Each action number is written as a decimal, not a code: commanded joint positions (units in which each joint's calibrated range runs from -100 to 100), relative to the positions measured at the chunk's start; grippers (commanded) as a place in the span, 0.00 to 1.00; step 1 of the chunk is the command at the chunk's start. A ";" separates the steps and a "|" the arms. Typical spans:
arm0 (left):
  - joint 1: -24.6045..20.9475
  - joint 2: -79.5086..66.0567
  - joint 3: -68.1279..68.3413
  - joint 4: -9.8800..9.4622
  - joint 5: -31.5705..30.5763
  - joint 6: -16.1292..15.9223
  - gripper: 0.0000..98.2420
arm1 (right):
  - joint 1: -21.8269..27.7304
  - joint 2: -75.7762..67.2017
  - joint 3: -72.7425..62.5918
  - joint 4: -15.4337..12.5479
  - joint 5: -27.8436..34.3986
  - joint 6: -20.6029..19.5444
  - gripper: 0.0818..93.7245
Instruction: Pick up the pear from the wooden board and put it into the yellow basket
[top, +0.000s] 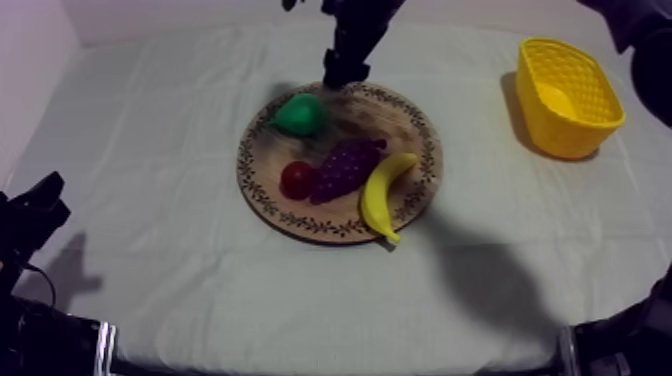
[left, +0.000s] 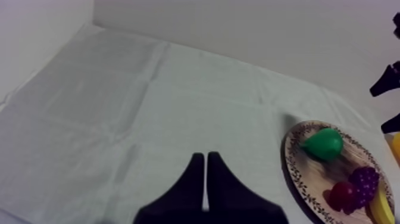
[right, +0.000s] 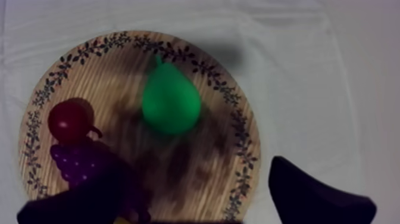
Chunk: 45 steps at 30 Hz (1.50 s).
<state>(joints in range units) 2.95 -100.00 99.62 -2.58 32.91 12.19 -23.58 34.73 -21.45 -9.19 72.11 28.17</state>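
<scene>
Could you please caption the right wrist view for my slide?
Open right tool over the wooden board, close to the pear.

green pear (top: 299, 114) lies on the wooden board (top: 398, 124), yellow basket (top: 585, 102) standing well apart.

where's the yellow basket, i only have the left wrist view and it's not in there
Observer: The yellow basket stands towards the table's far right corner, well apart from the wooden board.
Operator: ok and is the right gripper on the pear yet
Observer: Not yet. The right gripper is open over the board, with the pear just ahead of its fingers, untouched.
</scene>
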 joint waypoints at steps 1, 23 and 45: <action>-0.02 0.00 0.05 0.02 -0.01 0.00 0.00 | -0.38 2.04 -0.50 -0.05 -0.05 -0.27 0.91; -0.02 0.00 0.05 0.02 -0.01 0.00 0.00 | -3.53 19.11 -12.37 2.27 -2.36 -3.68 0.90; -0.02 0.00 0.05 0.02 -0.01 0.00 0.00 | -2.70 21.83 -14.68 1.31 -0.26 -3.49 0.35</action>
<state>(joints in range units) 2.95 -100.00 99.62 -2.58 32.91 12.19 -26.37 57.41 -36.69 -7.83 71.85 24.66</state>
